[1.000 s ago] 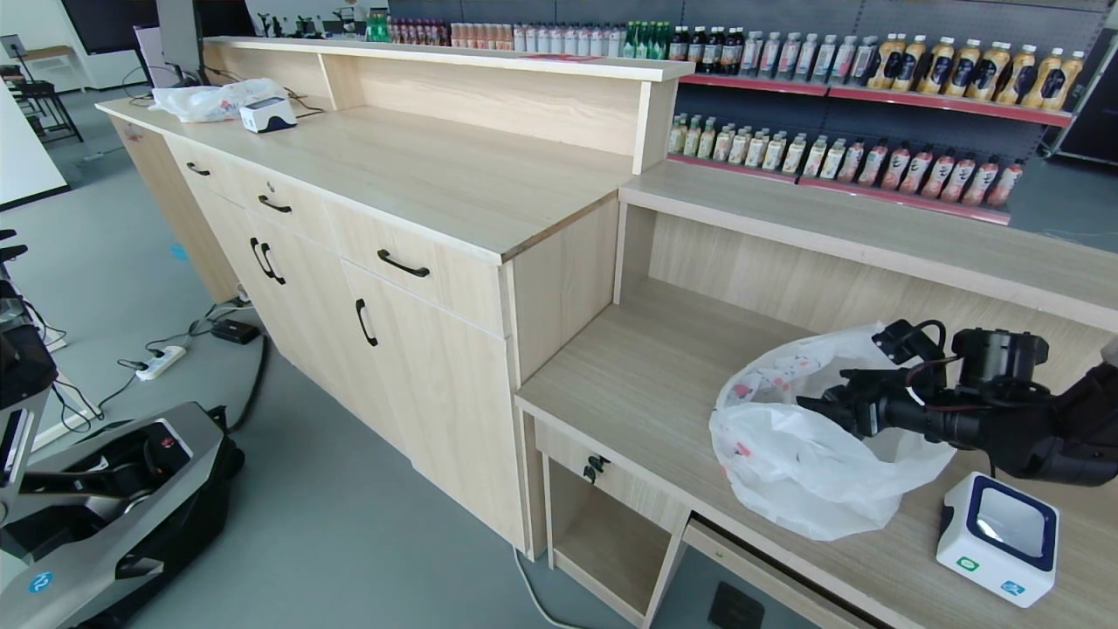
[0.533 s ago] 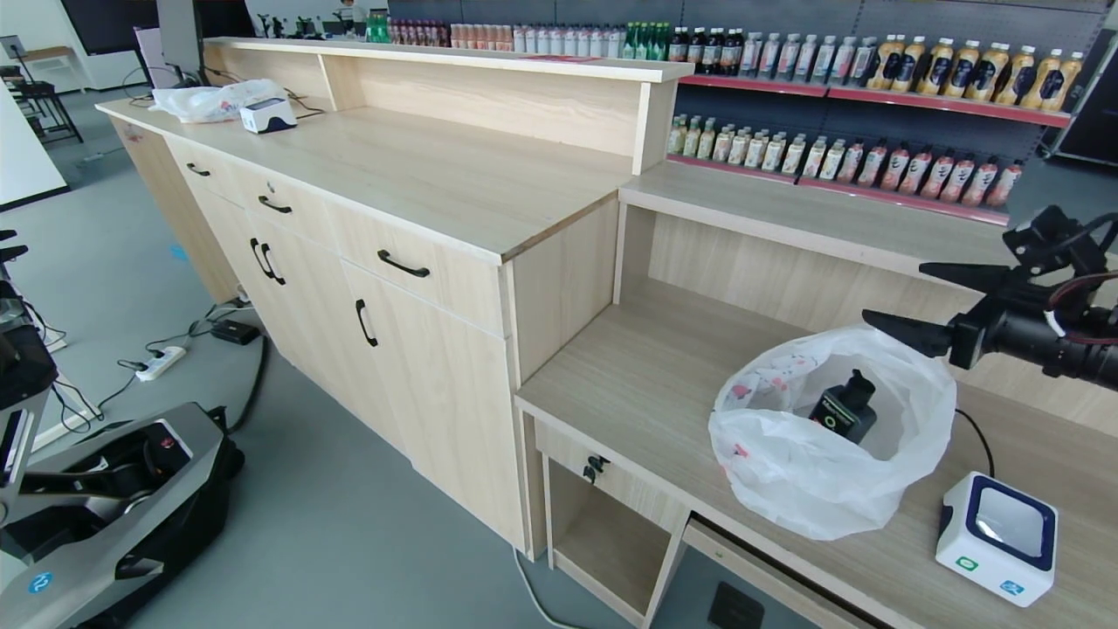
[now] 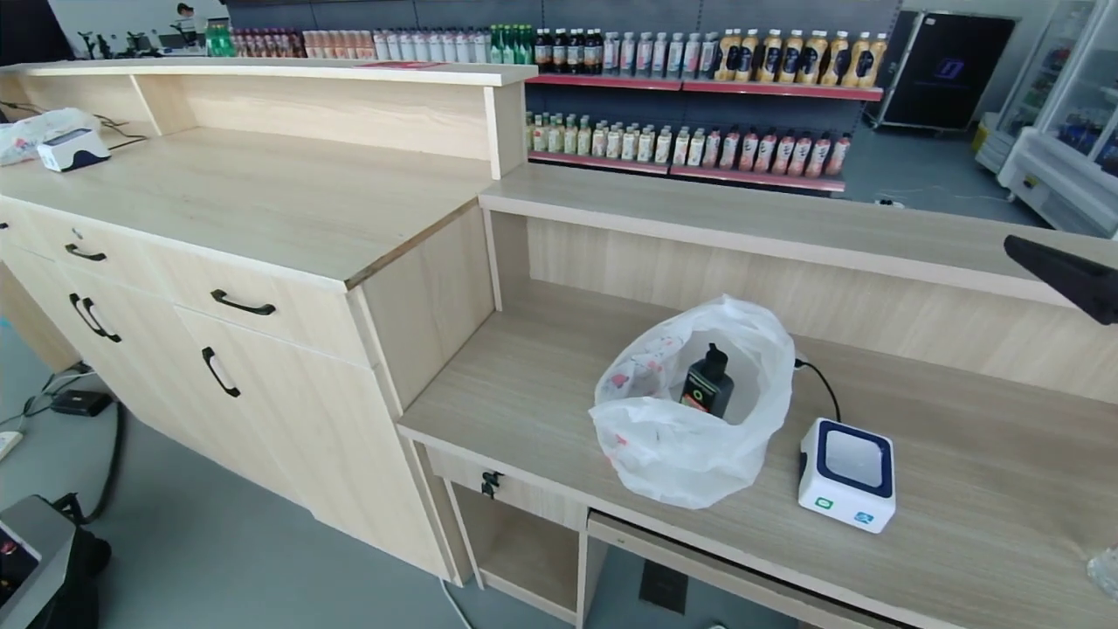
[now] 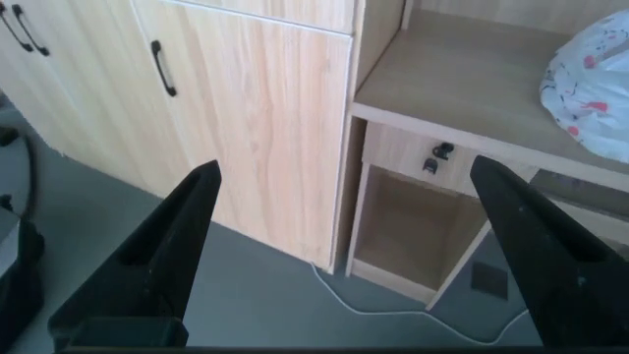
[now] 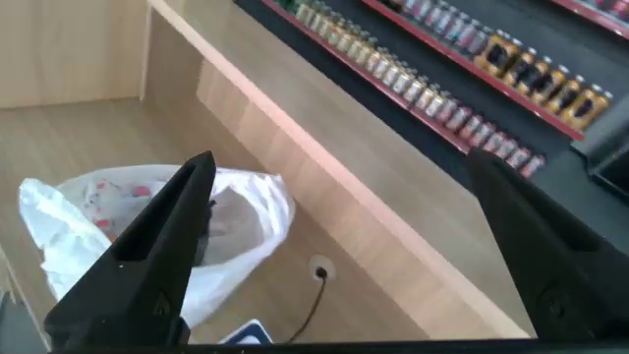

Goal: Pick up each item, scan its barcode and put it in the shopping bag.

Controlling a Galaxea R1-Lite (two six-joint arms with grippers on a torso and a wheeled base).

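Head view, A: Containers are to be logged first. What is recorded for the shopping bag (image 3: 690,437)?

B: One white shopping bag is noted, standing with its mouth open on the lower desk (image 3: 541,384). One black bottle (image 3: 707,390) is seen upright inside it. The rest of the interior is hidden by the bag's folds.

A: What is entered beside the bag?

B: One scanner (image 3: 845,472), white with a dark-framed window, is logged just beside the bag on its right-arm side. Whether the two touch cannot be told. One black cable (image 3: 817,377) is traced from behind the scanner, close to the bag's rim.

A: Are further containers listed?

B: A second bag (image 3: 31,131) and a second scanner (image 3: 74,148) are noted on the higher counter (image 3: 262,192), well apart from the shopping bag on its left-arm side. That bag's contents cannot be told. Totals: bags, two; scanners, two; bottles in the shopping bag, one. The shelf bottles (image 3: 681,144) behind the bag are ranged in two rows and were not counted singly.

A: And the fingers?

B: The left gripper (image 4: 346,167) is recorded with fingers spread wide and nothing between them, held over the floor (image 4: 265,305) before a cabinet door (image 4: 256,118), well apart from the bag. The right gripper (image 5: 341,157) is likewise spread wide and empty, raised above the desk on the bag's scanner side.
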